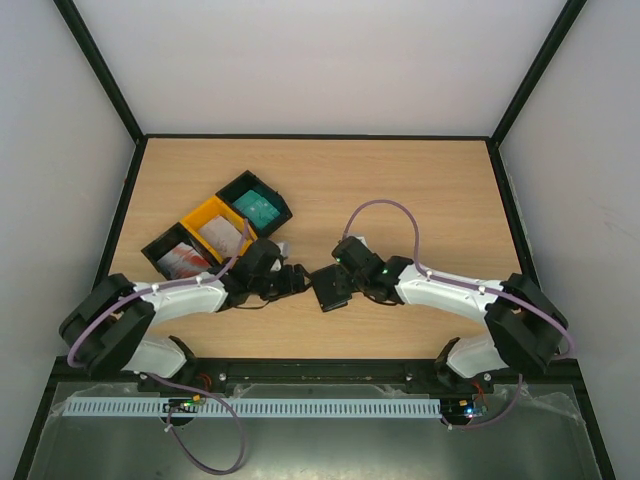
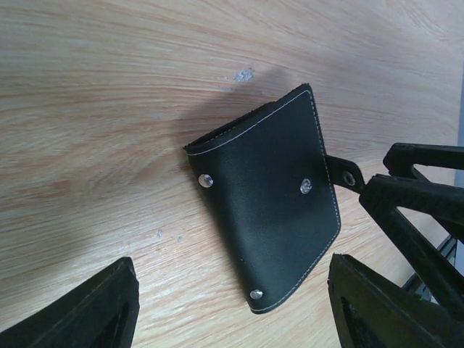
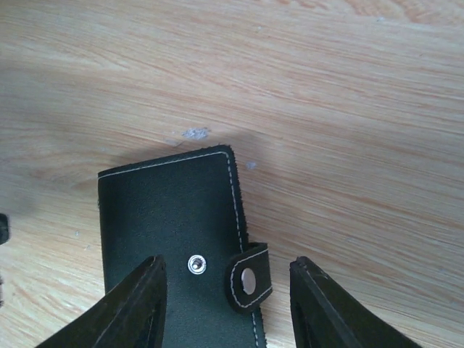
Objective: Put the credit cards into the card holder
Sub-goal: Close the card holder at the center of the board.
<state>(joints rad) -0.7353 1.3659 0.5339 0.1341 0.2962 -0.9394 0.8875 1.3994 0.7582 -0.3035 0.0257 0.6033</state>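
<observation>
The black card holder [image 1: 329,293] lies flat on the wooden table between my two grippers. In the left wrist view the card holder [image 2: 272,203] shows its stitched back with metal rivets. My left gripper [image 2: 232,319] is open just short of its near corner. In the right wrist view its clasp strap [image 3: 250,279] sits unsnapped beside the stud [image 3: 195,264]. My right gripper [image 3: 228,312] is open and straddles the strap without touching it. The credit cards lie in trays: teal [image 1: 257,208], whitish [image 1: 220,235], red-and-white [image 1: 183,262].
Three open trays stand in a diagonal row at the back left: black [image 1: 272,197], yellow [image 1: 197,219], black [image 1: 157,249]. My right gripper's fingers [image 2: 420,196] show at the right edge of the left wrist view, close to the holder.
</observation>
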